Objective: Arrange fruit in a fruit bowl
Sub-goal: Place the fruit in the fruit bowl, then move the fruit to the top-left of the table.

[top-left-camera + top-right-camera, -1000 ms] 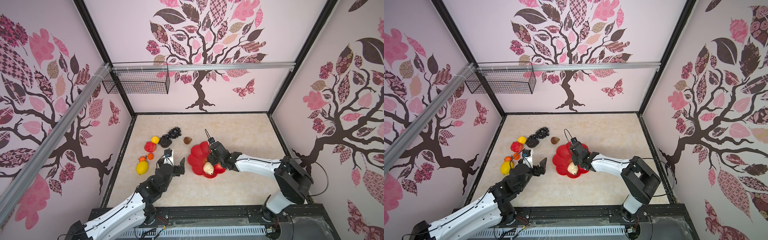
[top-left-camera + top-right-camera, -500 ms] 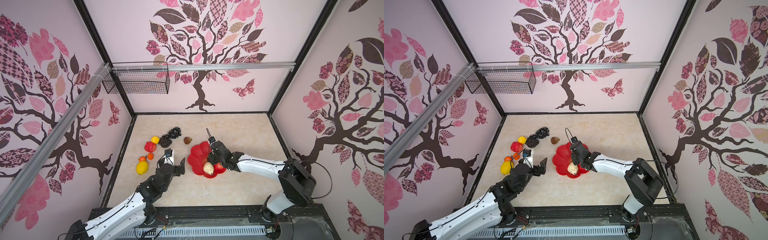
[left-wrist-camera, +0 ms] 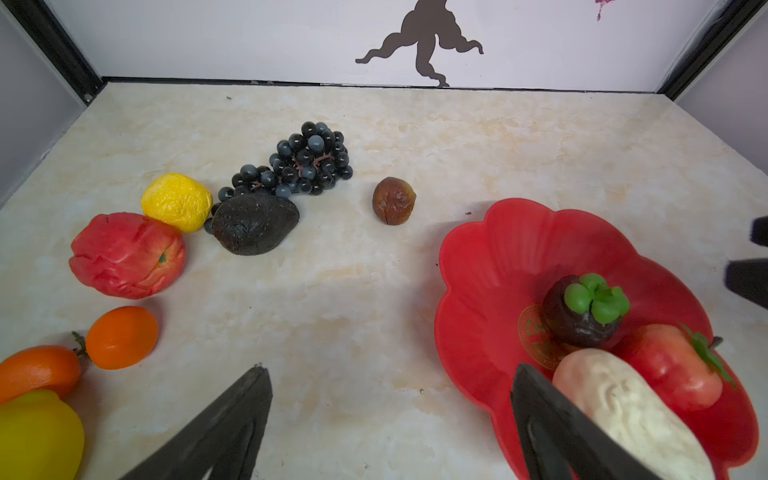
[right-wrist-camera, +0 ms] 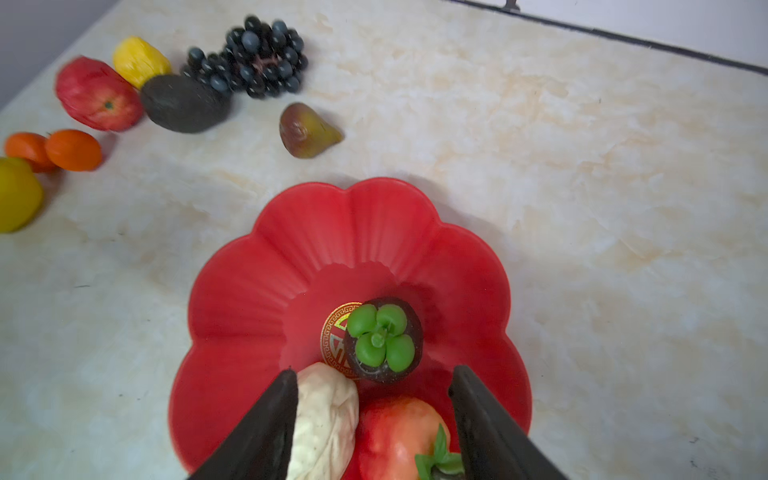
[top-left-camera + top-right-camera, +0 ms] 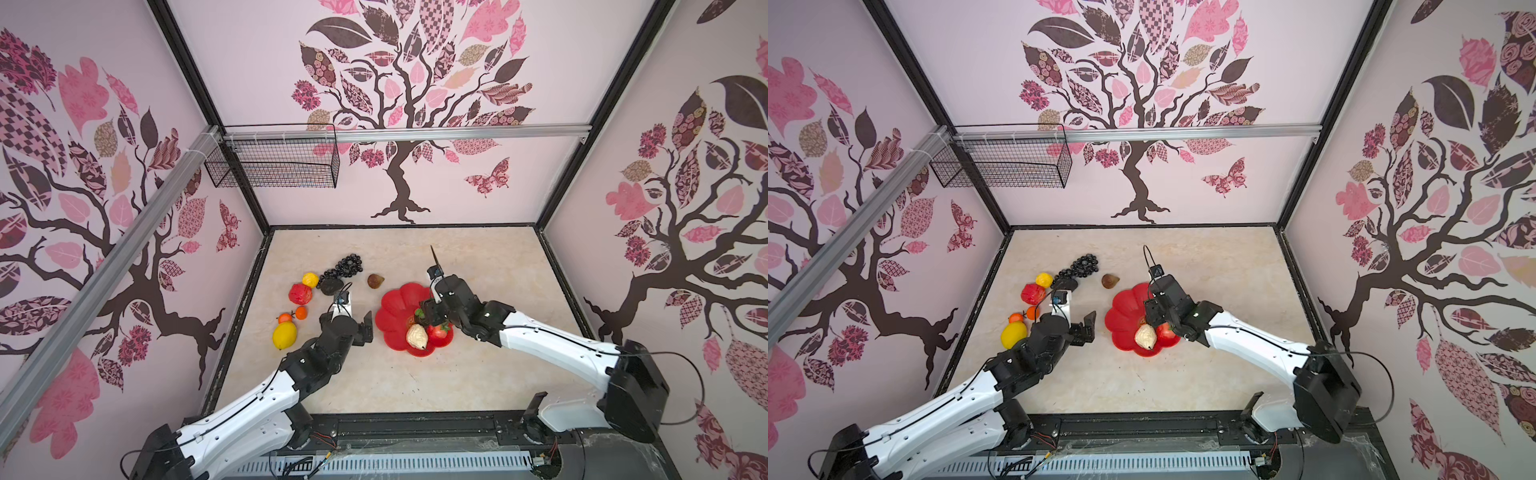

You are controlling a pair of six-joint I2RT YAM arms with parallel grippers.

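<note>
Marble table (image 5: 457, 270) is holding fruit bowl (image 4: 332, 232); right pincer (image 4: 374, 369) hovering released, mangosteen (image 4: 382, 338) just ahead; left pincer (image 3: 390, 368) gaping empty.

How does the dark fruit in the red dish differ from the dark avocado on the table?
The dark fruit sits upright in the red dish, partly over its gold emblem; the avocado lies on the table beside the grapes. The dark fruit wears a green leafy cap; the avocado has none. The dark fruit is round, the avocado longer. Both are dark-skinned.

No legible text; only an unreadable gold emblem (image 4: 332, 336) in the fruit bowl (image 4: 332, 232)
</note>
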